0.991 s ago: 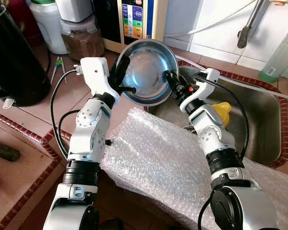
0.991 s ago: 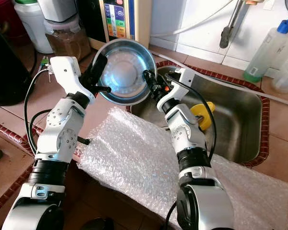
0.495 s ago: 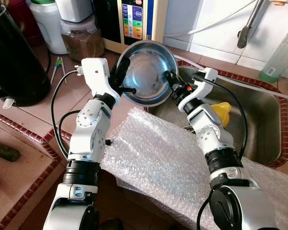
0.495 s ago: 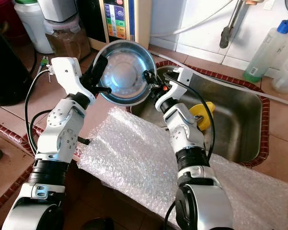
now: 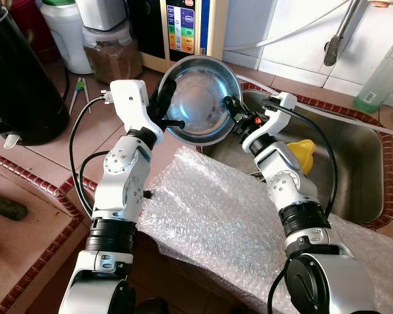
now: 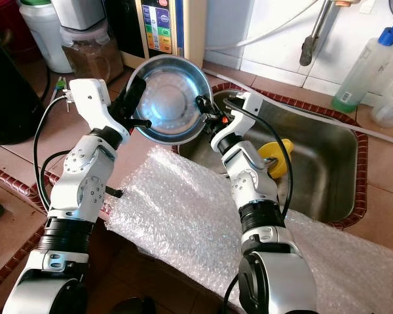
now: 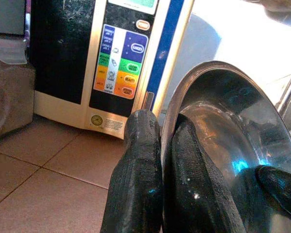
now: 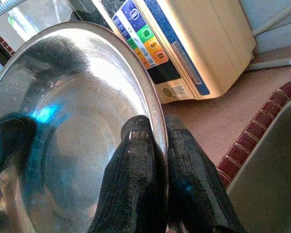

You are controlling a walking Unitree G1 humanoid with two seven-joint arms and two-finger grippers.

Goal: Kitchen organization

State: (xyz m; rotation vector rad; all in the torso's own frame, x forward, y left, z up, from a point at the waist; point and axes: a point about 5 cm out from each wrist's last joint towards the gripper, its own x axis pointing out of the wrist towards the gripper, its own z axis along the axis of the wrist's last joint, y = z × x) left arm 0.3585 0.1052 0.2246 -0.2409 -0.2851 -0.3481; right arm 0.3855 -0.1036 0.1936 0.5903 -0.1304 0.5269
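- Bowl (image 5: pixel 202 98): one steel one, tilted, hanging above the table (image 5: pixel 98 131) edge beside the sink (image 5: pixel 354 163).
- Left gripper (image 5: pixel 165 108) is clamping its rim.
- Right gripper (image 5: pixel 233 112) is clamping the opposite rim.

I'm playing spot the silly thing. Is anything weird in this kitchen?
Yes: a sheet of bubble wrap lies draped over the counter edge and the sink rim, odd for a kitchen. Both grippers, left and right, pinch a steel bowl tilted in the air.
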